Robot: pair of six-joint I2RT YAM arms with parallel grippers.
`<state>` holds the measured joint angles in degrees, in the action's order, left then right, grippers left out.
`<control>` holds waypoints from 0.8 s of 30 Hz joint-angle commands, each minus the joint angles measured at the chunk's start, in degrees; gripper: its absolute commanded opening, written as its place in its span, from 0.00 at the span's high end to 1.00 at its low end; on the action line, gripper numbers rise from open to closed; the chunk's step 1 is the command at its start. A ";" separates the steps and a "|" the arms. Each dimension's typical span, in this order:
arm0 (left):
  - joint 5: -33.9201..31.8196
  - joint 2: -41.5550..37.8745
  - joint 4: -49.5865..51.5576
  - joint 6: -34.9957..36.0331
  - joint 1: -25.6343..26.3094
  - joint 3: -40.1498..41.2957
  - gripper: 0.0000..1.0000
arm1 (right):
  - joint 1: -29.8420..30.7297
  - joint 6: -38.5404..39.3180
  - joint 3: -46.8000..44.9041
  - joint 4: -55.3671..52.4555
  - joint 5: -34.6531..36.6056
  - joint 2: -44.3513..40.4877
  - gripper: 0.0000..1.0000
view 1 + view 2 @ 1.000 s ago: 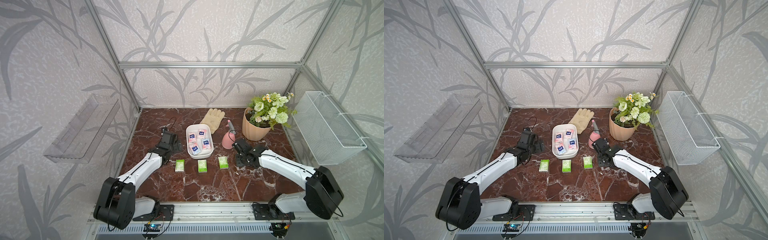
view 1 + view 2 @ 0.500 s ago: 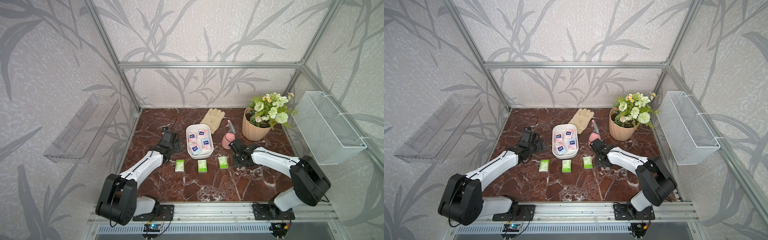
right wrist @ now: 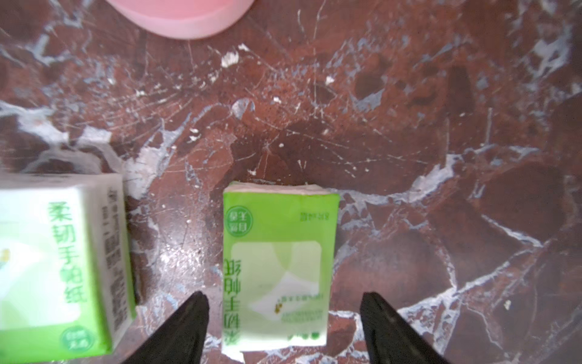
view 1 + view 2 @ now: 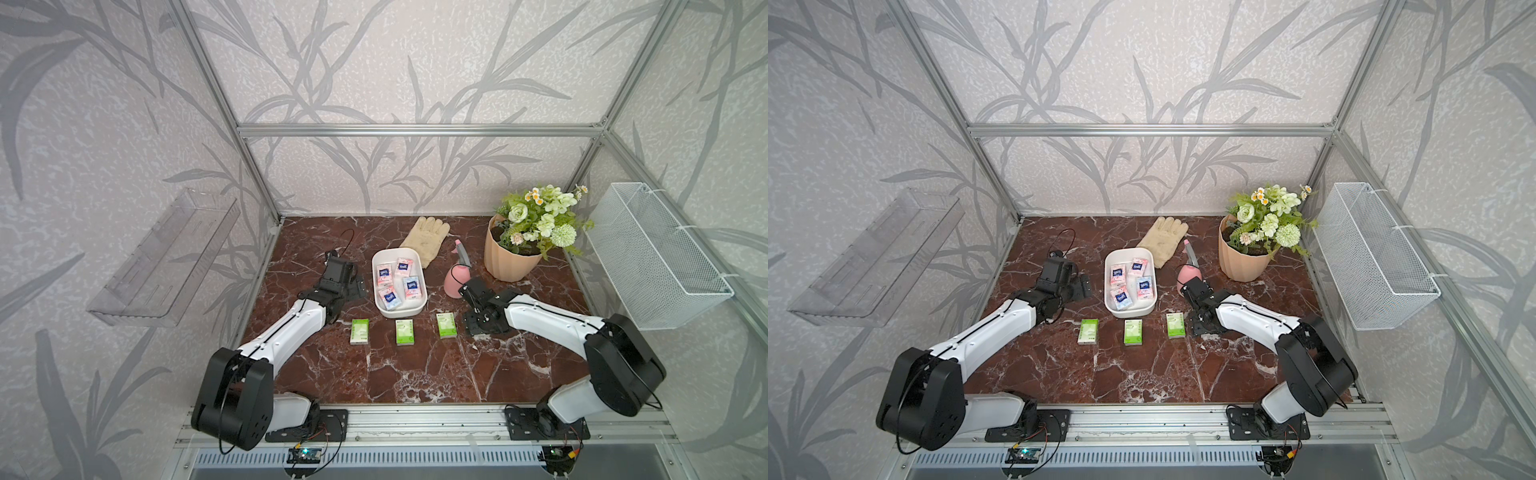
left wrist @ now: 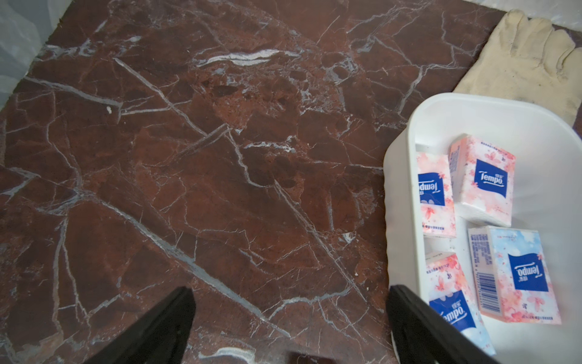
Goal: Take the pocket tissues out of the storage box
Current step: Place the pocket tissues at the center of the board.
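The white storage box point(image 4: 401, 312) holds several pink-and-blue pocket tissues point(image 4: 411, 286), also seen in the left wrist view point(image 5: 493, 176). Three green packs point(image 4: 404, 332) lie in a row on the table in front of it. My right gripper point(image 4: 482, 322) is at the row's right end. In the right wrist view it point(image 3: 283, 299) stands open astride a further green pack point(image 3: 278, 239) lying flat on the marble, with a gap on each side. That pack is hidden under the gripper in both top views. My left gripper point(image 5: 289, 293) is open and empty over bare table just left of the box point(image 5: 398, 205).
A cream glove point(image 4: 426, 241) lies behind the box. A pink spray bottle point(image 4: 456, 278) stands just behind my right gripper, with a flower pot point(image 4: 513, 257) beyond it. A wire basket point(image 4: 656, 257) hangs on the right wall and a clear shelf point(image 4: 166, 257) on the left wall.
My right gripper's jaws have opened off the green pack, which now lies free on the table. The left arm has hardly moved.
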<state>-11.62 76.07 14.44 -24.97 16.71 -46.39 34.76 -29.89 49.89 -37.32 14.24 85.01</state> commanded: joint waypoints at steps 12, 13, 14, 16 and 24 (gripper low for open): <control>10.04 3.54 3.62 4.43 0.74 -10.17 0.00 | -0.31 0.96 5.07 -5.50 3.83 -14.74 0.05; 11.13 4.38 4.24 5.18 1.32 -11.40 0.00 | -0.31 0.93 5.29 -5.27 3.84 -15.64 0.03; 11.58 5.15 4.81 5.64 1.83 -12.41 0.00 | -0.31 1.06 5.31 -4.99 3.85 -16.49 0.02; 12.72 6.95 6.21 6.23 3.25 -14.86 0.00 | -0.40 1.24 5.22 -3.71 3.51 -18.33 0.00; 14.58 15.46 14.48 4.80 8.68 -23.80 0.06 | -1.17 0.45 4.35 -0.46 2.86 -22.68 0.01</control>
<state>1.21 89.10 23.57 -20.08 24.21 -67.46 33.95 -28.99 53.67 -39.53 16.58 63.79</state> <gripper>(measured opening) 0.947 0.991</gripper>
